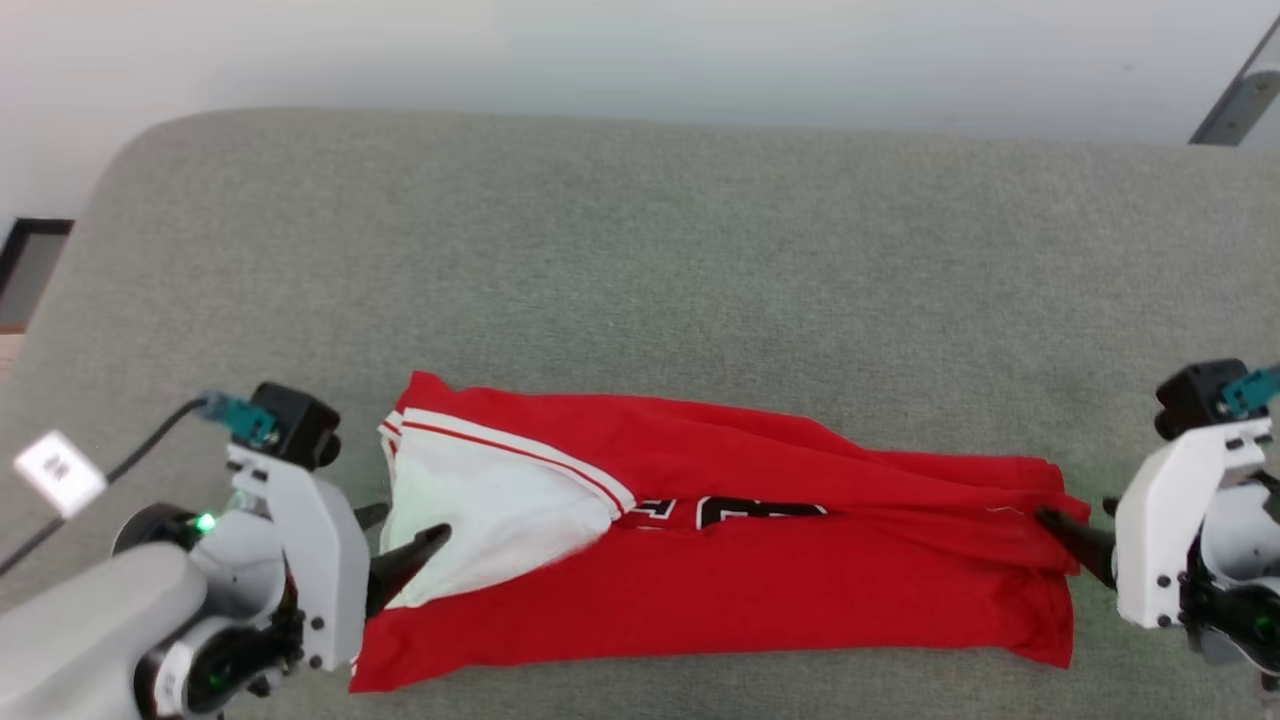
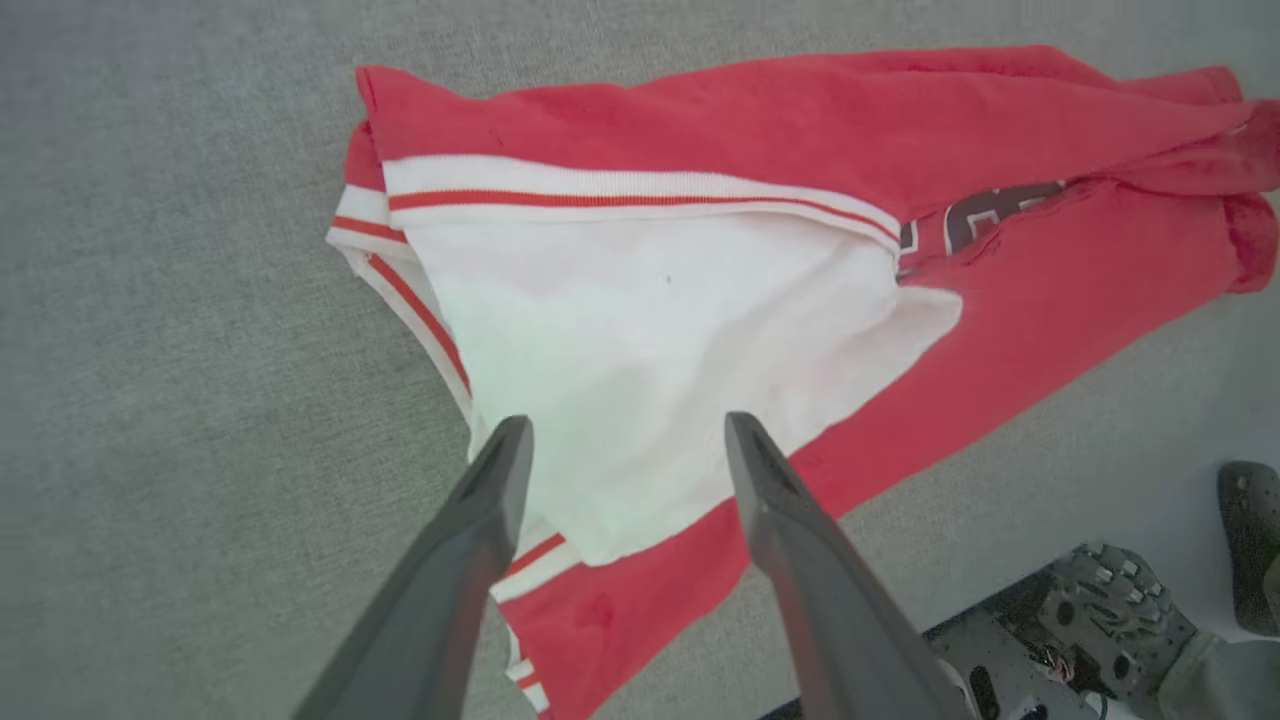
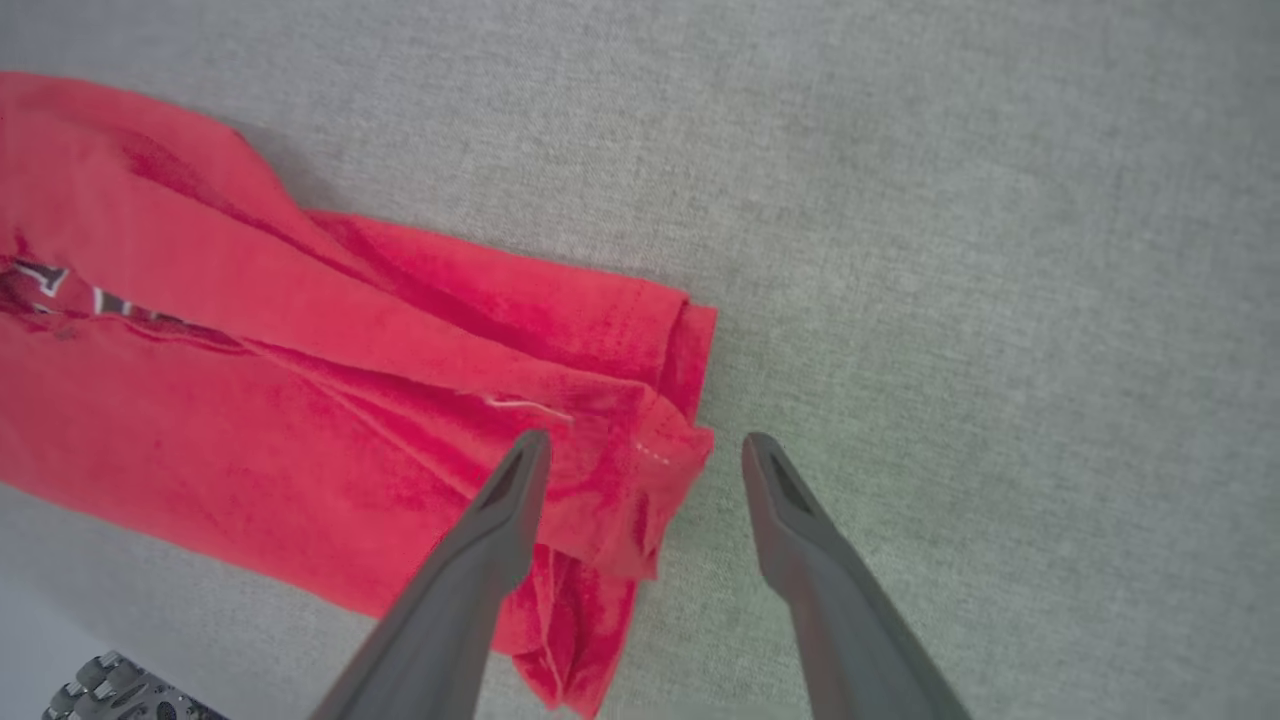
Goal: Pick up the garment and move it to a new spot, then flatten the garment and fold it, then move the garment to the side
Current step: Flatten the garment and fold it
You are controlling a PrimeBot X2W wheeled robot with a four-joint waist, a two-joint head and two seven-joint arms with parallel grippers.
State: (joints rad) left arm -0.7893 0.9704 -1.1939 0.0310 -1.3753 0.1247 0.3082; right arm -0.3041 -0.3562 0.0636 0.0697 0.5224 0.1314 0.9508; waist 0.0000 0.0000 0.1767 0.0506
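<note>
At the far left a white tag (image 1: 60,470) hangs on a black cable (image 1: 150,440) by the left arm. The left tool (image 1: 415,522) (image 2: 625,425) has its two fingers apart and holds nothing. It sits over the left end of the shirt (image 1: 750,590) (image 2: 1000,300) (image 3: 250,400), right above the white sleeve (image 1: 490,510) (image 2: 650,330). I cannot tell if the fingers touch the cloth. The red shirt lies folded in a long strip across the gray counter (image 1: 640,250), close to the near edge. Black letters (image 1: 760,512) peek out from a fold in the middle. The right end is bunched and wrinkly. The right tool (image 1: 1070,515) (image 3: 645,440) is there, fingers apart and holding nothing. One finger is over the red hem, and the other is over bare counter just past the shirt's end. In the left wrist view the robot's base (image 2: 1100,610) shows below the near edge. Nothing else lies on the counter, so there is lots of open room behind the shirt, up to the white wall (image 1: 640,50). There is some room past each end too. The counter's far left corner is round. A gray bar (image 1: 1235,100) leans at the top right, off the counter.
</note>
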